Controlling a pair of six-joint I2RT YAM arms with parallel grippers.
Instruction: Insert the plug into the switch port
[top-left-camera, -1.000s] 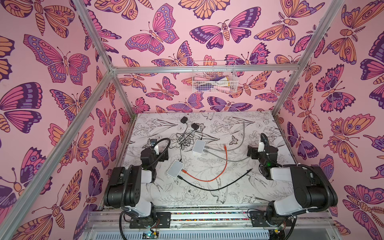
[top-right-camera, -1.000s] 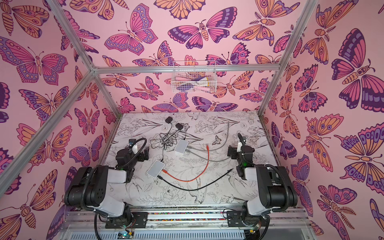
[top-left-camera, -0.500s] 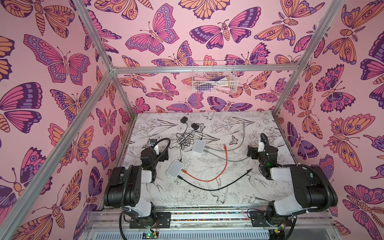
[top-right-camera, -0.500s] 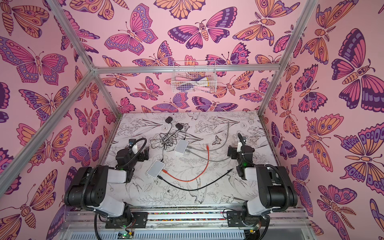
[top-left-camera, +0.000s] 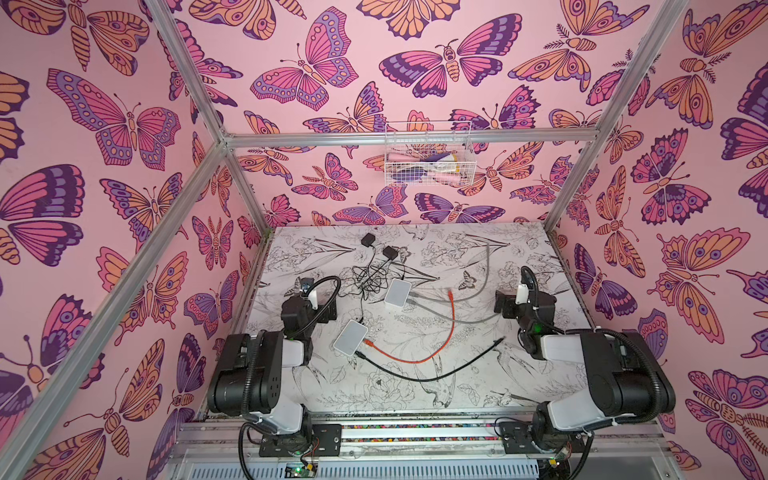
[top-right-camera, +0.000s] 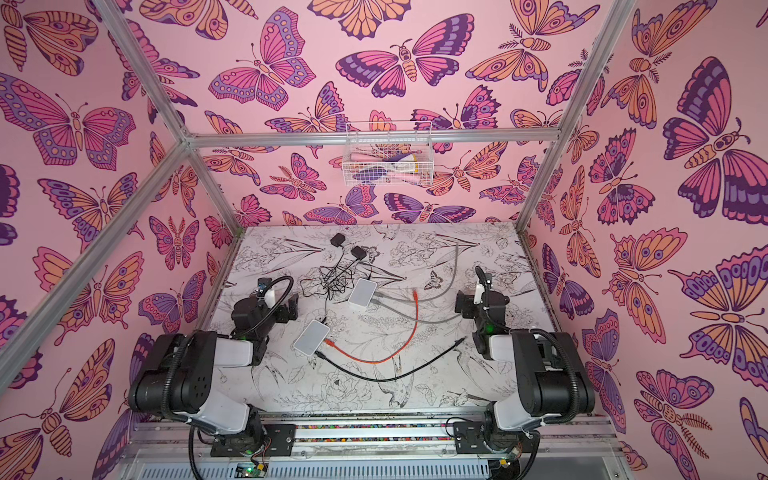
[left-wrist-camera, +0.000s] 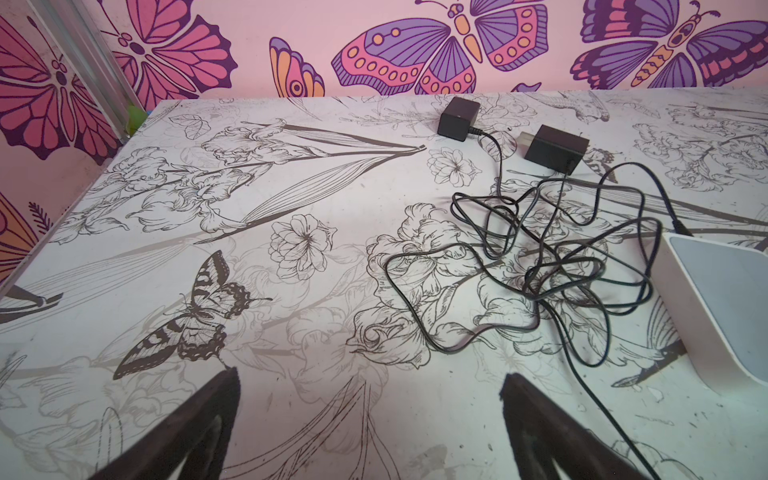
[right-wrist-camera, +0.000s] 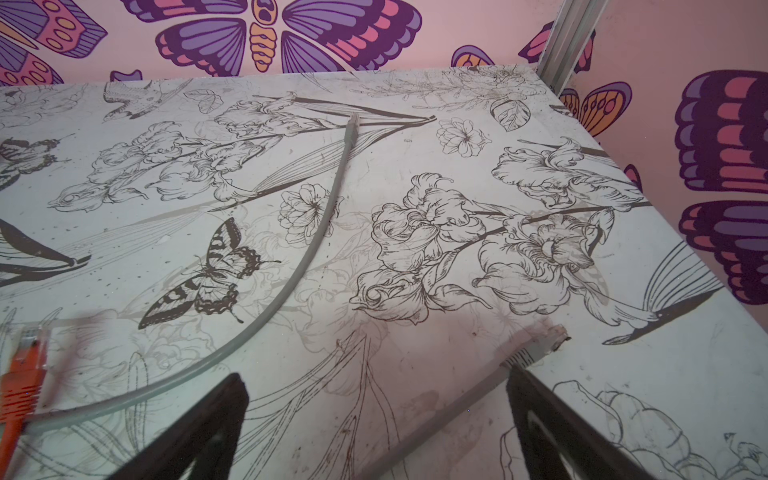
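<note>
Two white switches lie mid-table in both top views, a near one (top-left-camera: 350, 336) and a far one (top-left-camera: 397, 292). An orange cable runs from the near switch to a free orange plug (top-left-camera: 450, 293), also in the right wrist view (right-wrist-camera: 31, 345). A grey cable from the far switch ends in a grey plug (right-wrist-camera: 548, 336), just past one fingertip of my right gripper (right-wrist-camera: 376, 382). That gripper is open and empty. My left gripper (left-wrist-camera: 370, 382) is open over bare table, left of the far switch (left-wrist-camera: 723, 307). In a top view both grippers (top-right-camera: 291, 309) (top-right-camera: 461, 305) hover low.
Two black power adapters (top-left-camera: 368, 240) (top-left-camera: 390, 252) with a tangle of thin black wire (left-wrist-camera: 540, 257) lie behind the switches. A black cable (top-left-camera: 428, 374) curves across the front. A second grey cable ends near the back (right-wrist-camera: 353, 120). A wire basket (top-left-camera: 428, 160) hangs on the back wall.
</note>
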